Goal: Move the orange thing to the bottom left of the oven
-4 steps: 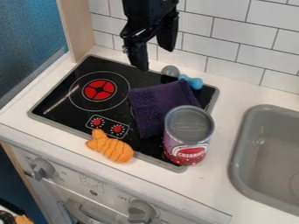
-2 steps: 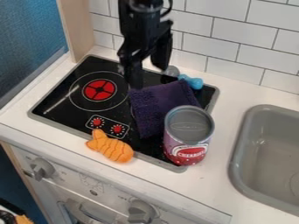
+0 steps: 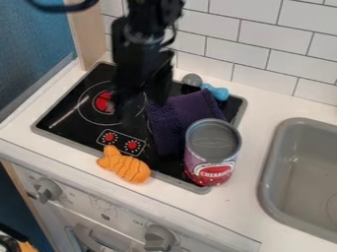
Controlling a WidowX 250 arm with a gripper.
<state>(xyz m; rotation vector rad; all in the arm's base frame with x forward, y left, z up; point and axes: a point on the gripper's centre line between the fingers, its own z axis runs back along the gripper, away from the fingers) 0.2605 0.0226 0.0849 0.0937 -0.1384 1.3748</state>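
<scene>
The tool [image 3: 137,103] hangs open over the stove [image 3: 62,118], its fingers apart with nothing between them, probably held that way so they can pass down on either side of the orange thing [image 3: 123,165]. That lies across the stove's front edge, partly out on the table [image 3: 217,211] and to the right of the front left corner, so a short shift leftward seems needed. The can [image 3: 212,152] stands upright near the front right corner, by the purple cloth [image 3: 174,120]; going left should avoid both
</scene>
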